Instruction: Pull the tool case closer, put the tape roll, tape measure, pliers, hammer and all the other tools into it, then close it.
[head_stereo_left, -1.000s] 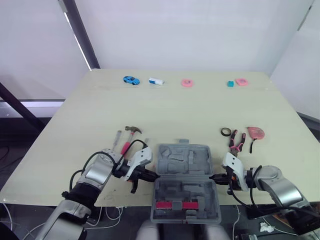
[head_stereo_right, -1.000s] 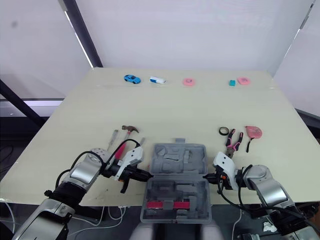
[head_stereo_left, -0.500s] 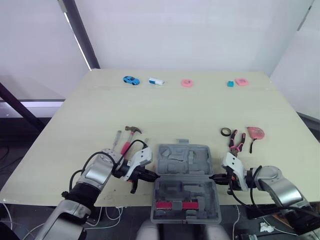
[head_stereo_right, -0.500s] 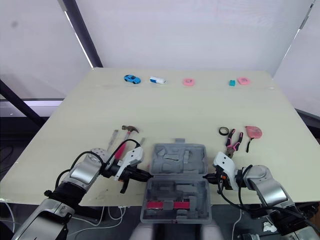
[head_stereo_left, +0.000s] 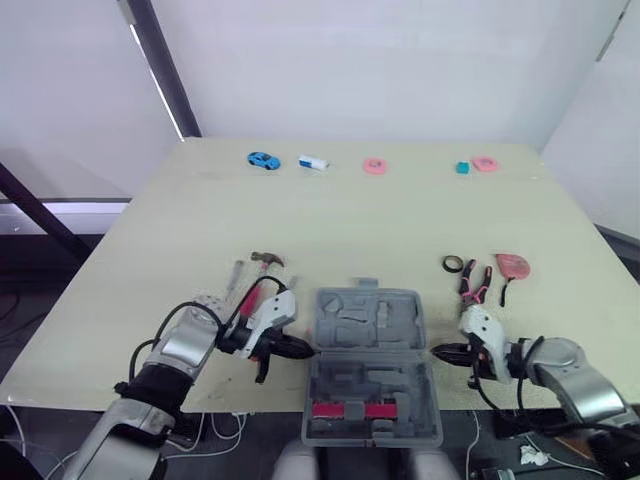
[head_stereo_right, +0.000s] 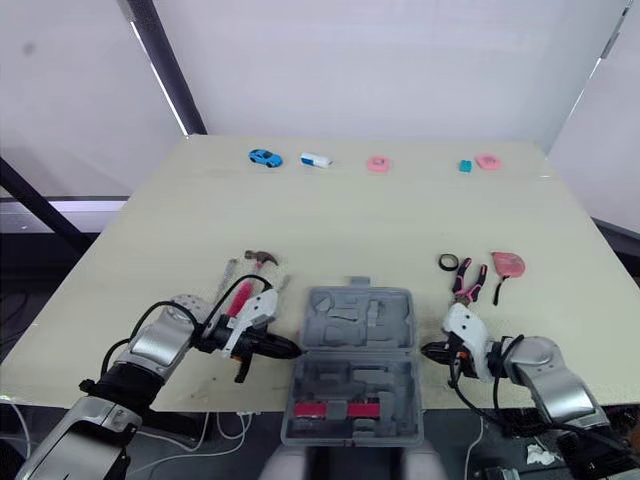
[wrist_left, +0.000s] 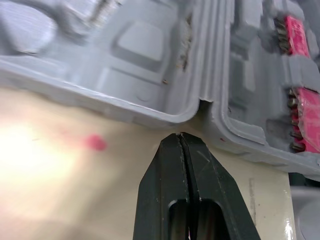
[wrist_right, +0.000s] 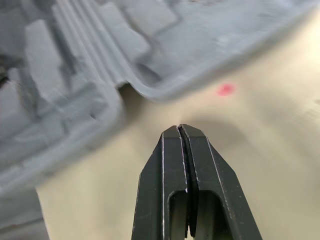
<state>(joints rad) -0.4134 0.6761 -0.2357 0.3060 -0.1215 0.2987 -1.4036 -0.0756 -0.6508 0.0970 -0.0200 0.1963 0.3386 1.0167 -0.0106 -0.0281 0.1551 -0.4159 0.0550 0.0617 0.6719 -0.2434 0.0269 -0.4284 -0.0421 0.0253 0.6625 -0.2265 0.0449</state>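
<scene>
The grey tool case (head_stereo_left: 368, 330) lies open at the table's near edge, its front half hanging past the edge with pink bit holders inside. My left gripper (head_stereo_left: 305, 349) is shut and empty, its tip just short of the case's left hinge corner (wrist_left: 200, 102). Off the case's right side, a small gap away, my right gripper (head_stereo_left: 438, 351) is shut and empty. The hammer (head_stereo_left: 265, 262) and a screwdriver (head_stereo_left: 236, 272) lie beyond my left gripper. The tape roll (head_stereo_left: 453, 264), pliers (head_stereo_left: 472, 283) and pink tape measure (head_stereo_left: 513, 265) lie beyond my right gripper.
Along the table's far edge sit a blue toy car (head_stereo_left: 262, 160), a white and blue block (head_stereo_left: 313, 163), a pink ring (head_stereo_left: 375, 166), a teal cube (head_stereo_left: 461, 168) and a pink piece (head_stereo_left: 484, 163). A bare stretch of table lies between them and the tools.
Both grippers have drawn outward from the case's sides, the right one farther to the right. The case has stayed in place.
</scene>
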